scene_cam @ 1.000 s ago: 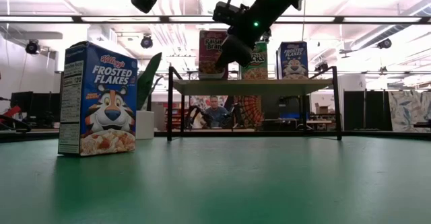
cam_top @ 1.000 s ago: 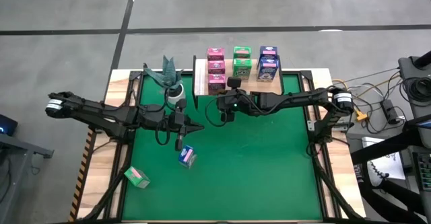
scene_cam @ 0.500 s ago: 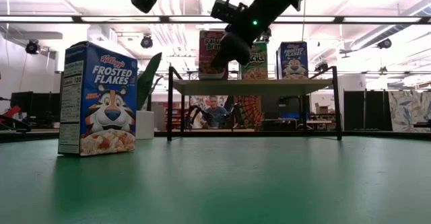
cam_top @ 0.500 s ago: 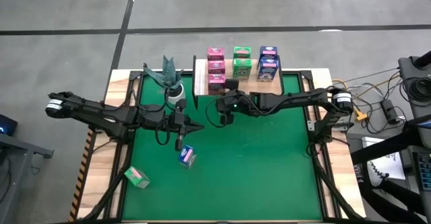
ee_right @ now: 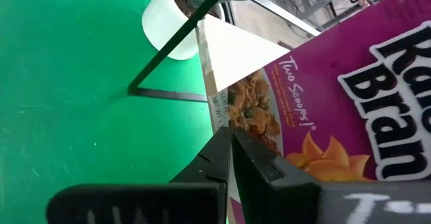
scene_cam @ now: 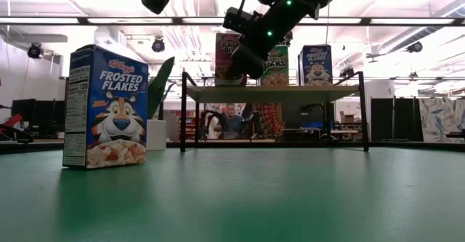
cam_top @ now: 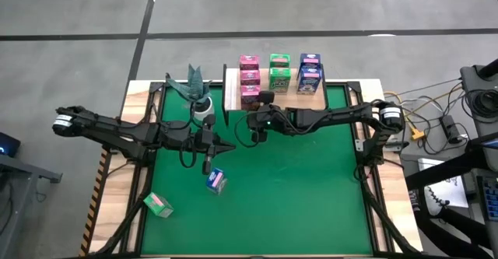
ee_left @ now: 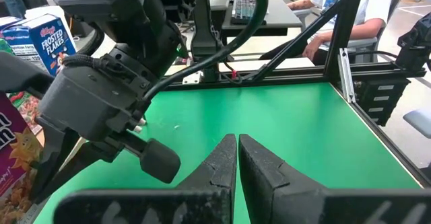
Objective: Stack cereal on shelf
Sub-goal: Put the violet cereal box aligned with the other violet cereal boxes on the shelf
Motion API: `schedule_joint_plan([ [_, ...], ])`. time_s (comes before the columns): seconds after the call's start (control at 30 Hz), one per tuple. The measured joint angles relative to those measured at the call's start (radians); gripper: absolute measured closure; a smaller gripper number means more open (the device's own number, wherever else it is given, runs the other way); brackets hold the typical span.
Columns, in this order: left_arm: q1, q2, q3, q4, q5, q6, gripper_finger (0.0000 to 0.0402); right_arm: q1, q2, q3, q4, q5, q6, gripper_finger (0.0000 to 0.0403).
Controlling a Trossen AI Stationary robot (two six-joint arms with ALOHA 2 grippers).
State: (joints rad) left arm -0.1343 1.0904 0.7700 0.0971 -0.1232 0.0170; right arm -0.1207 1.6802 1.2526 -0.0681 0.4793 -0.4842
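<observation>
Fingers pressed together and empty, the right gripper (cam_top: 255,134) hovers just before the pale wooden shelf (cam_top: 327,89), where seven cereal cartons stand; the left gripper (cam_top: 228,147), likewise closed, waits above a blue carton (cam_top: 216,180). A green carton (cam_top: 159,204) also remains on the mat.

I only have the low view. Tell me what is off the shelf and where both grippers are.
Observer: Besides the blue cereal carton you see, a green cereal carton sits near the left front corner of the green mat.
Operator: Give me the right gripper.
Observer: The right gripper is shut and empty, just in front of the nearest pink cereal carton on the pale wooden shelf.
Operator: Now the left.
Observer: The left gripper is shut, shelfward of the blue carton.
</observation>
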Motion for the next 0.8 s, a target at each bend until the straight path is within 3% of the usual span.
schedule_joint_plan([
  [0.8,0.0,0.0,0.0,0.0,0.0,0.0,0.0402,-0.011,-0.001,0.0,0.029,-0.007,0.001,0.0394],
])
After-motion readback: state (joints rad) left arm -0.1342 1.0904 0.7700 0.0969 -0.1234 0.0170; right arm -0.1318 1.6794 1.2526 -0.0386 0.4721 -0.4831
